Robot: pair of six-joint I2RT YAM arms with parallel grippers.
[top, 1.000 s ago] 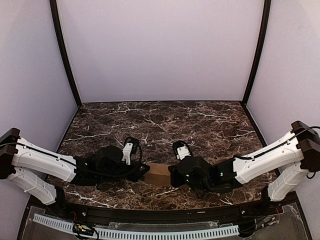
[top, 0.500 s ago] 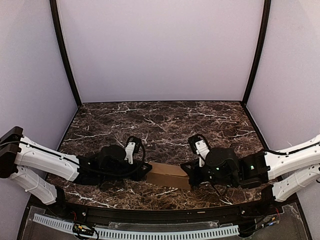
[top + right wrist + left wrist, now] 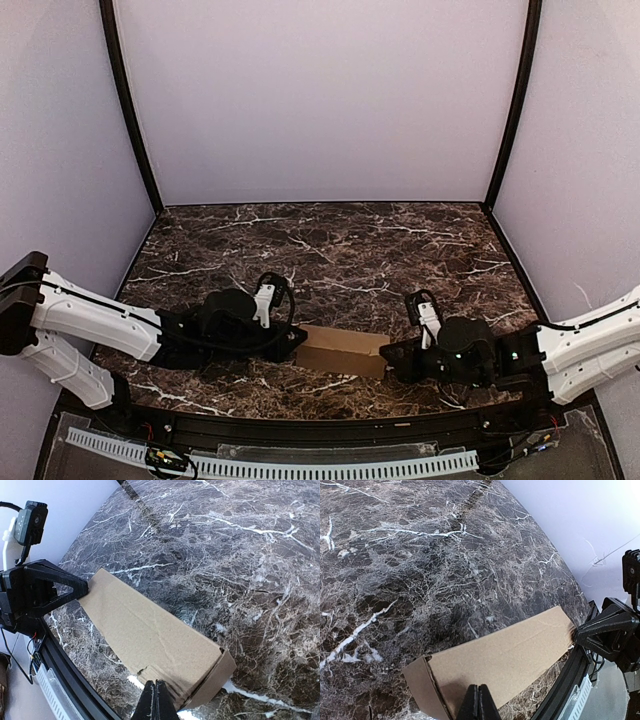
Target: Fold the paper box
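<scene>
The left pincer (image 3: pixel 479 695) had its fingers pressed together into one black wedge with nothing seen between them, and its tip met the left end of the box (image 3: pixel 505 657). The right pincer (image 3: pixel 156 692) was together in the same way, with no gap and nothing clamped, and its tip was at the box's right end. Each wrist view showed the other pincer's point touching the opposite end, so the box lay spanned between the two tips. The box was plain brown cardboard, flat and closed, and lay long side left to right on the worktop (image 3: pixel 330 250). It sat near the near edge, about midway between left and right. Its top panel was faintly creased lengthwise. At the right end a short side wall showed, with a seam where a flap met the top, and a small nick broke the near long edge. At the left end a narrow wall stood up from the worktop. The worktop was dark marble with white veins, bare beyond the box out to the far side. The left arm (image 3: pixel 90 320) and right arm (image 3: pixel 590 345) reached in low from the sides, almost level with the surface. A black rail (image 3: pixel 300 433) ran straight along the near edge. Pale walls (image 3: pixel 320 100) closed the far side and both flanks, and dark posts (image 3: pixel 128 110) rose at the far corners.
</scene>
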